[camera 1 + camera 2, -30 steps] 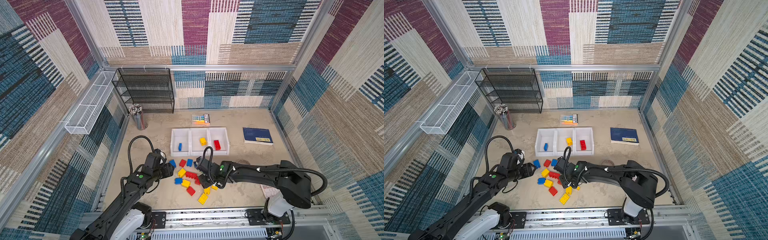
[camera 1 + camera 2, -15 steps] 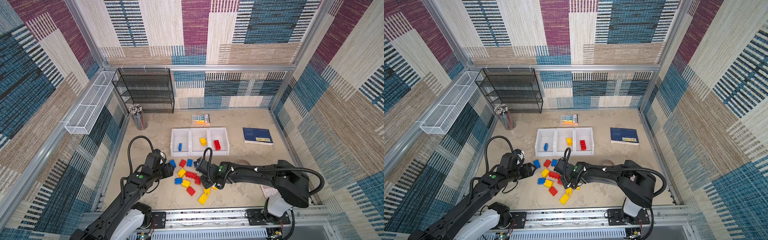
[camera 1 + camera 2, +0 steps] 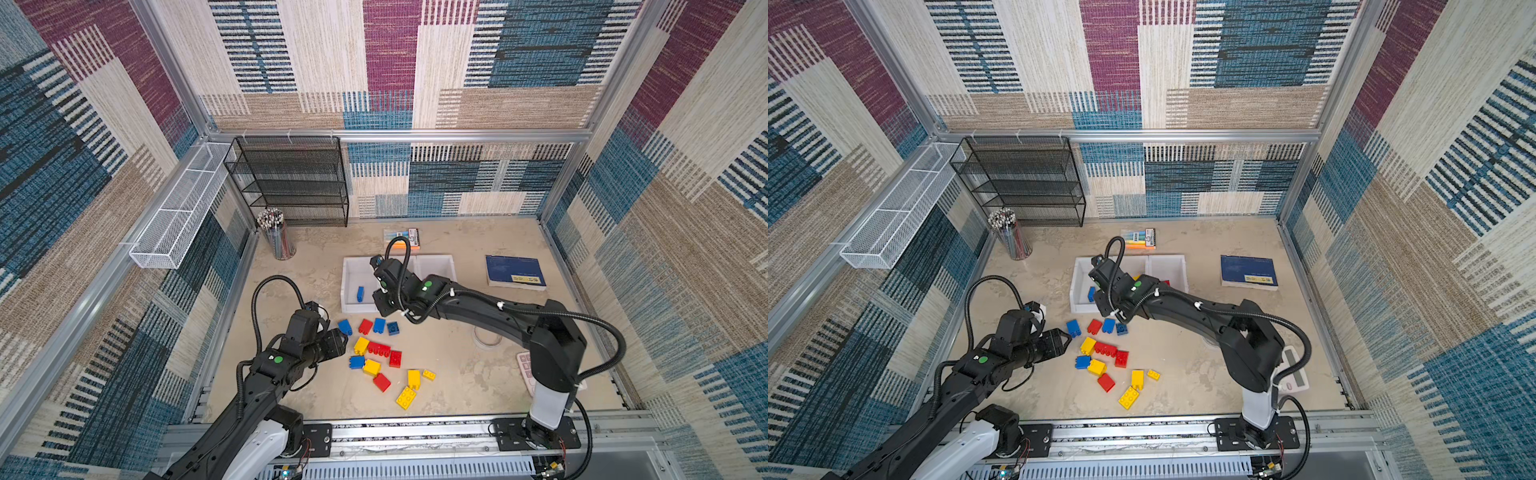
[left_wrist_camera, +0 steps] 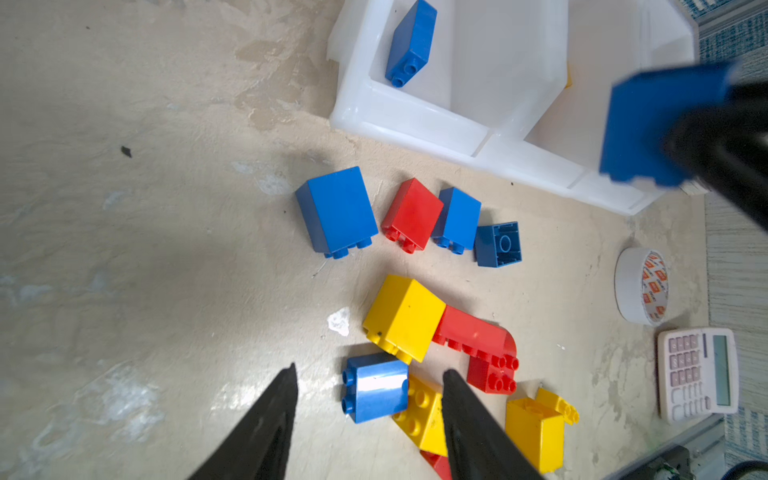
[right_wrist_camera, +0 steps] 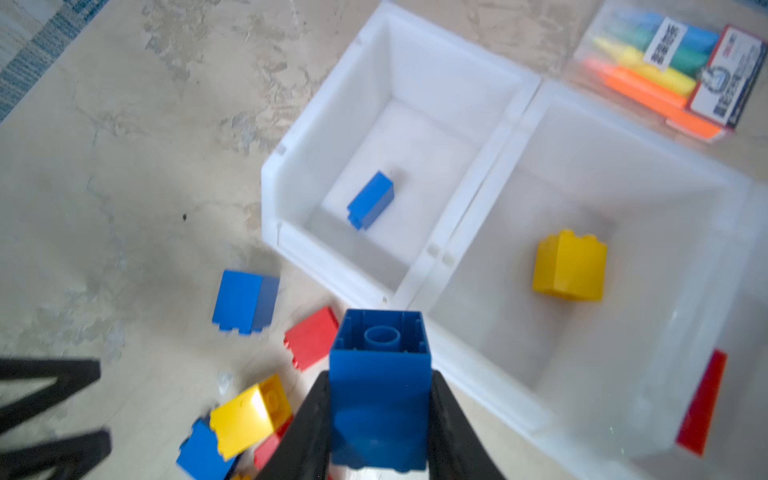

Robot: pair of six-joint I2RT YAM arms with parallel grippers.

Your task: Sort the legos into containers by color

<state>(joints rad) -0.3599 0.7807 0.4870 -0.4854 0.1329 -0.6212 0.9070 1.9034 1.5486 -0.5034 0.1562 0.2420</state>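
Right wrist view: the right gripper [image 5: 380,386] pinches a blue studded plastic brick [image 5: 380,345] between its two black fingers, with the brick's hollow underside facing the camera. It holds the brick above the bench [image 5: 124,166], just before the front lip where the end bin and middle bin of the three joined white plastic containers [image 5: 274,195] meet. A small blue brick [image 5: 371,200] lies in the end bin, a yellow brick [image 5: 569,266] in the middle one and a red piece [image 5: 702,403] in the third.

In both top views the right arm [image 3: 478,305] rises from the right part of the near edge, bends at the elbow and reaches across the middle to the containers. The left arm [image 3: 253,395] stretches low from the near left corner. The left gripper [image 4: 370,372] is spread, its tips framing a shiny blue brick [image 4: 376,388] at the left fringe of the loose red, blue and yellow legos [image 3: 378,349] mid-bench. Whether the tips touch it cannot be told.
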